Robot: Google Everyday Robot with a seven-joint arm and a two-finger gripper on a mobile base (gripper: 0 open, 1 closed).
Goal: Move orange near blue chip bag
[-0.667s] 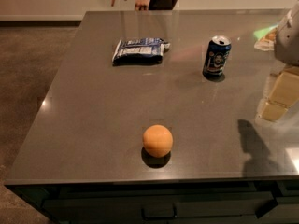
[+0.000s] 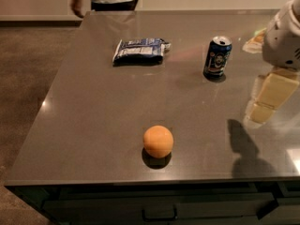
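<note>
at far right the claw [image 2: 268, 100] hangs, grip unclear, well apart from orange [image 2: 158, 141].

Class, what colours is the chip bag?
The chip bag is dark blue and white, camera view; gripper hangs far right.

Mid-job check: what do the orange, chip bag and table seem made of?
Orange: real-looking fruit, smooth matte pale-orange skin, no sharp glints. Chip bag: likely thin foil or plastic film; crinkled, shiny, blue and white. Table: hard polished grey slab, maybe stone or laminate; it shows reflections and glints. Gripper is over the table's right side, apart from orange and bag.
</note>
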